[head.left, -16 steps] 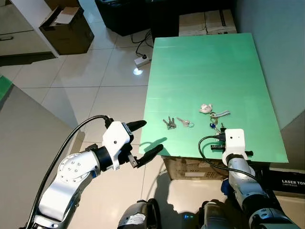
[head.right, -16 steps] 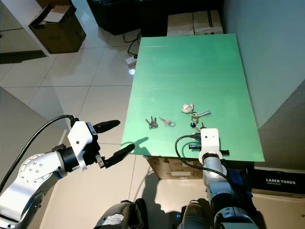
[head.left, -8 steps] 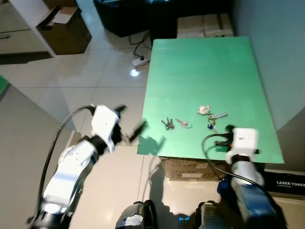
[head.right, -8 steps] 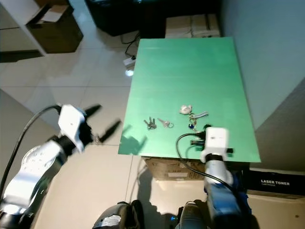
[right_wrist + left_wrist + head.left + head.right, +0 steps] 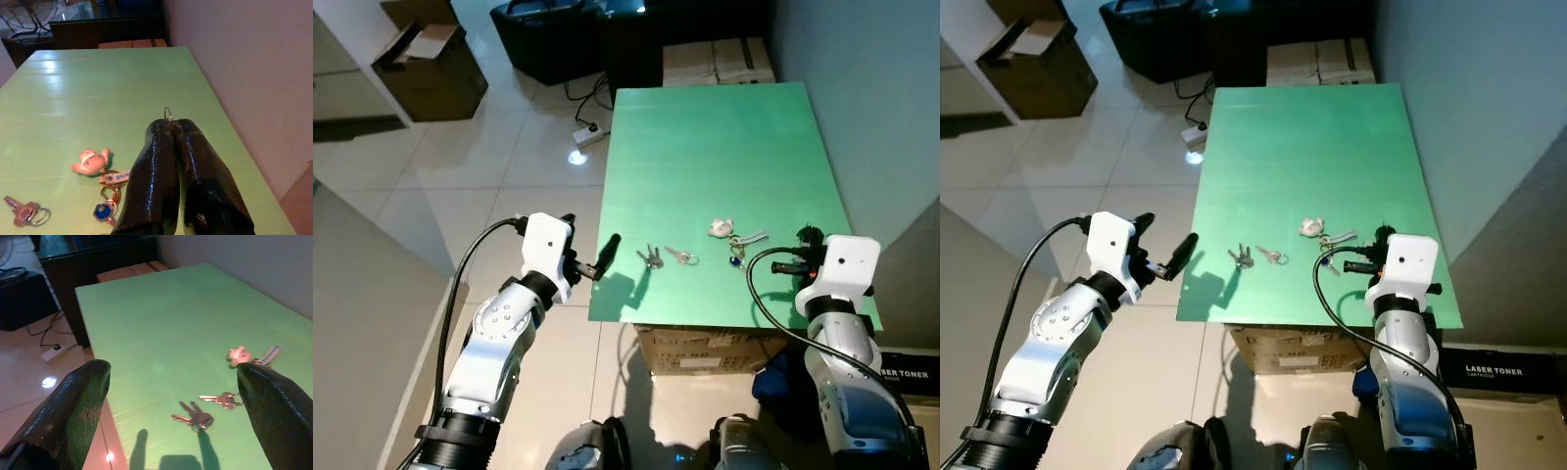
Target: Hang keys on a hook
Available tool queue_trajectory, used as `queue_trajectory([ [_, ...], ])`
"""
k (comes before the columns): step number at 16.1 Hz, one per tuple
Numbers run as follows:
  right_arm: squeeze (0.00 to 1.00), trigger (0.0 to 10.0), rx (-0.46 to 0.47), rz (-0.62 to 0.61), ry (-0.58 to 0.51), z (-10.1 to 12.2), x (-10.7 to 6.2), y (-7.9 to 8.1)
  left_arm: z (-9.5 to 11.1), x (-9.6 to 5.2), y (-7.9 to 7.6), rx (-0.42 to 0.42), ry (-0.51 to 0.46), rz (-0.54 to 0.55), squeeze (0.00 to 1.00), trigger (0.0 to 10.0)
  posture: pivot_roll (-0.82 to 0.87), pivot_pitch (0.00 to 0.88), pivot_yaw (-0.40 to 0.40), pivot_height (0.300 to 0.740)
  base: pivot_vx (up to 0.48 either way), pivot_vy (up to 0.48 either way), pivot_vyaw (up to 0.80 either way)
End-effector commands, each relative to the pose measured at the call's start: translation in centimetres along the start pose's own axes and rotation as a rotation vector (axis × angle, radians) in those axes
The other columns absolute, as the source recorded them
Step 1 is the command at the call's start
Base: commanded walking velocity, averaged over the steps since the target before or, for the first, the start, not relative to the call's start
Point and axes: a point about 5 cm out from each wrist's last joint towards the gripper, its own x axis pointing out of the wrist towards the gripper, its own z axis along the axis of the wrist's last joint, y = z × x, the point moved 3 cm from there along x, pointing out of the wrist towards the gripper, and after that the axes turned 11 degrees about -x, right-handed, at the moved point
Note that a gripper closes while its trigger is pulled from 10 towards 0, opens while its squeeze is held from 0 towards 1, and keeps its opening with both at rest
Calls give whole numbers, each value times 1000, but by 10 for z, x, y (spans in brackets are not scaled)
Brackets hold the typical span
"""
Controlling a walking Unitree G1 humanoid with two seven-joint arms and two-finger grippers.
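Nothing hangs yet, and no hook can be made out. The right gripper [image 5: 171, 128], over the green table's [image 5: 724, 137] near right part, has its fingers pressed together on a small metal ring [image 5: 168, 115] at their tips. The left gripper [image 5: 587, 257], spread wide, hovers at the near left edge. On the table lie a bunch of three keys, a single key [image 5: 680, 257] with its long axis left-to-right, and, right of these, a key bunch with a pink charm [image 5: 734, 237].
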Motion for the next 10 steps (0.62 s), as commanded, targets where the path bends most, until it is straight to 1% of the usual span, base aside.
queue_trajectory([
  [1,0,0,15,2,10,1,-2,0,-7,-3,3,0,23,2,0,10000,-237,123,190,740,0,0,0],
  [2,0,0,19,-2,9,6,-4,1,-10,-2,2,18,31,4,0,10000,-253,125,203,740,0,0,0],
  [5,0,0,15,9,-1,15,-7,5,-11,2,6,48,14,47,0,10000,-262,110,204,740,0,0,0],
  [8,0,0,11,-1,-18,25,-1,3,-4,12,8,78,-24,79,0,10000,-278,104,197,740,0,0,0],
  [10,0,0,23,6,-21,30,1,2,-1,14,7,78,-41,78,0,10000,-269,89,186,740,0,0,0],
])
